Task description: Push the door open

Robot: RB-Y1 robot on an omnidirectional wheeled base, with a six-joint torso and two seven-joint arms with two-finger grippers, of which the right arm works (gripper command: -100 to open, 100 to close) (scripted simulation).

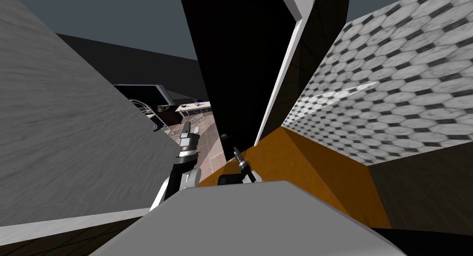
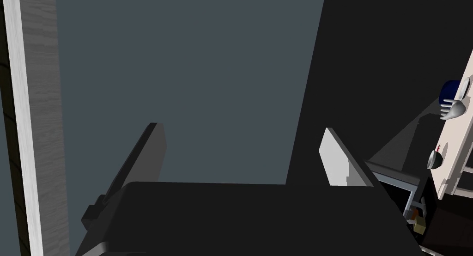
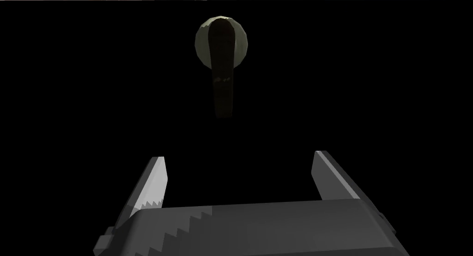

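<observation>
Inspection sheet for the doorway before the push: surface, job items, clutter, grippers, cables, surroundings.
Surface: orange floor near me; paler tiled floor past the door.
Job's things: black door ahead; lever handle on a round plate.
Clutter: blue cup on a pale counter beyond the doorway.
Grippers: right gripper open, facing the door, handle beyond its fingertips, untouched; left gripper open, holding nothing.
Cables: nothing seen.
Surroundings: grey wall to my left, patterned tile wall to my right, white door frame.
</observation>
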